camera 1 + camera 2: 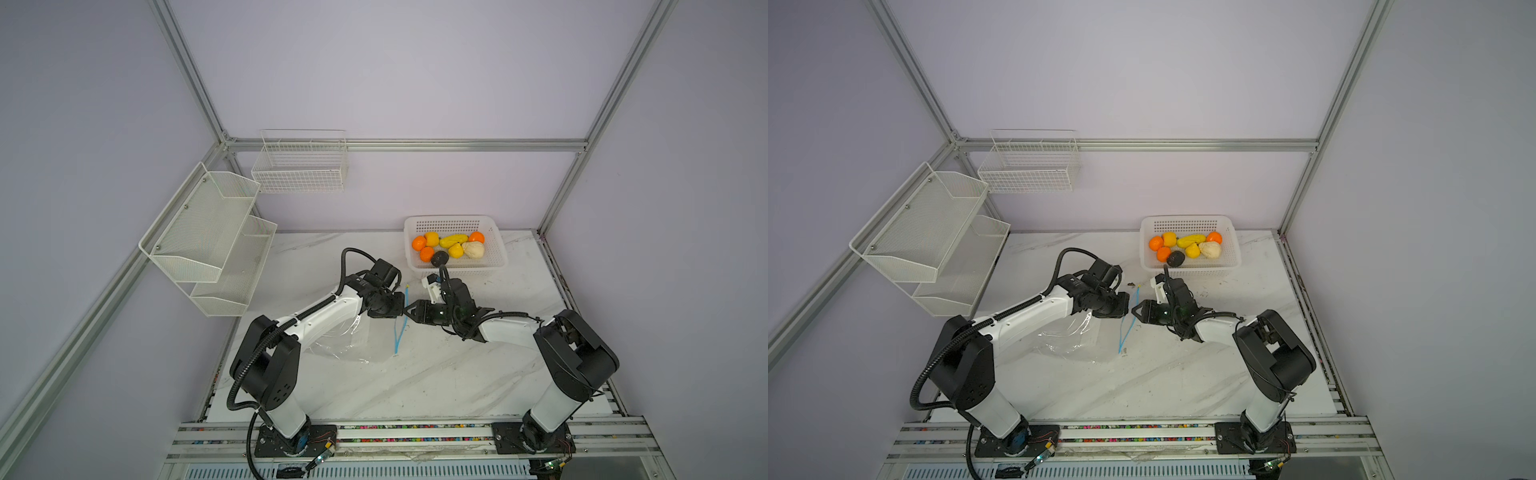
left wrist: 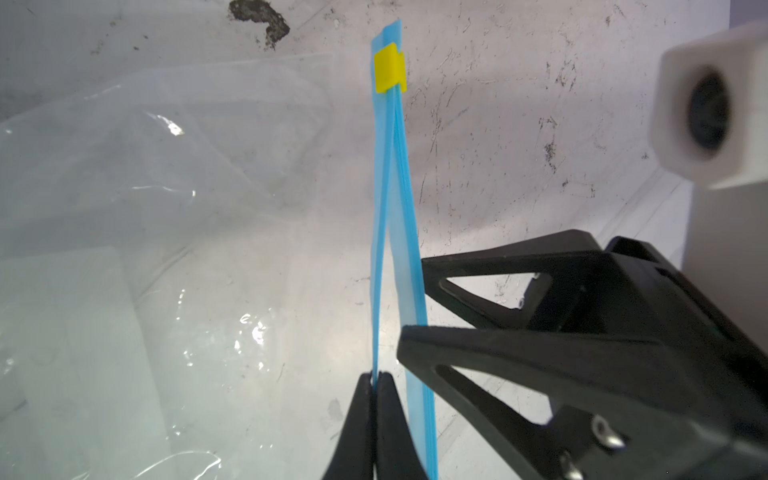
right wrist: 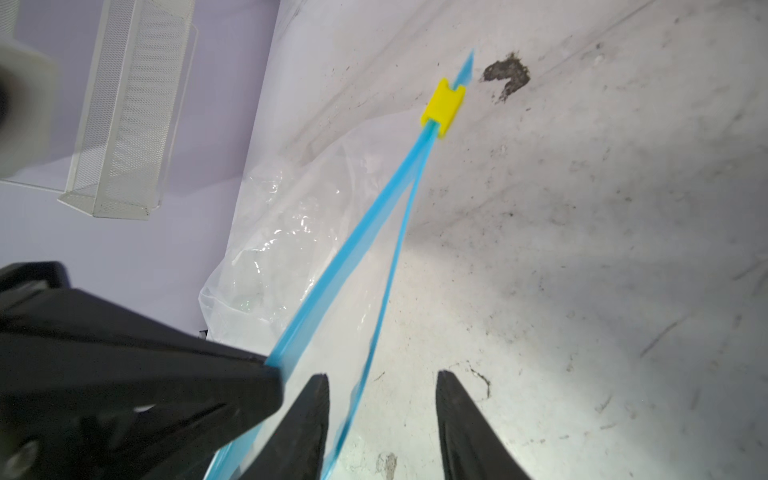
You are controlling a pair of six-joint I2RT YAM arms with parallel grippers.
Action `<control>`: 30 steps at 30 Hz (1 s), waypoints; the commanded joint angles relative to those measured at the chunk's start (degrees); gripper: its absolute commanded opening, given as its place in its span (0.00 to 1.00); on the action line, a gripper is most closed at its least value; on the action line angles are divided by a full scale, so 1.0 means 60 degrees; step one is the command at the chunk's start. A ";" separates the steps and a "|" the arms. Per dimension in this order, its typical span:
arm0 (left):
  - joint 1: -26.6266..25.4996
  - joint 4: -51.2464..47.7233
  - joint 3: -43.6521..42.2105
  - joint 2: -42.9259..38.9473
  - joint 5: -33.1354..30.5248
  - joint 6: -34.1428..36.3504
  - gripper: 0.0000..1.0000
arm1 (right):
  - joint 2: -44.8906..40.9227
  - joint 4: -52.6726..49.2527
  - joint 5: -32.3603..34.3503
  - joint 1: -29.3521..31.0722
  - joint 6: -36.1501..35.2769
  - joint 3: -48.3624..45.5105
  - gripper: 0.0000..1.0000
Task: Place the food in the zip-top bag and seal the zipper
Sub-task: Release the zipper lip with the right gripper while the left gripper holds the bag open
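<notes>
Left gripper [image 2: 376, 382]: its jaws are pinching shut on one lip of the zipper [image 2: 390, 187], and the strip is standing up between the fingers.
Right gripper [image 3: 382, 378]: its jaws are standing open and straddling the other lip, which is running close against one finger; nothing is being gripped.
Zipper: its two blue lips are parting into a narrow V from the yellow slider [image 2: 389, 72], which is sitting at the end nearer the basket [image 1: 461, 272].
Bag [image 1: 345, 345]: it is lying crumpled on the table [image 1: 415, 382] under the left arm, with its mouth facing the right arm; nothing is showing inside it.
Food [image 1: 451, 247]: all of it is sitting in the white basket at the back of the table, and none is in the bag.
Likely step: the right gripper seems to be lining up to take the second lip so the mouth can be spread.
Risk, missed lip: the film is thin and floppy, so jaws closing slightly off line may be catching air, or both layers at once.
Risk, slipping: the left pinch is sitting on a narrow, slick strip, so a hard sideways pull may be dragging it free, or sliding the unweighted bag across the table.
Risk, collision: the two grippers are working almost tip to tip, so a small turn may be knocking one into the other.
</notes>
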 commanded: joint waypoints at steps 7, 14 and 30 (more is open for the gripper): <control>-0.0242 -0.0163 0.1117 -0.0830 -0.0584 0.0235 0.00 | 0.0415 -0.0060 0.0082 0.0209 0.0271 0.0124 0.46; -0.0392 -0.0425 0.1366 -0.1175 -0.0664 0.0193 0.00 | 0.0870 -0.0137 0.0296 0.0209 0.0127 0.0124 0.45; -0.0608 -0.0544 0.1155 -0.1696 -0.0976 -0.0108 0.00 | 0.1039 -0.0291 0.0322 0.0195 -0.0032 0.0684 0.45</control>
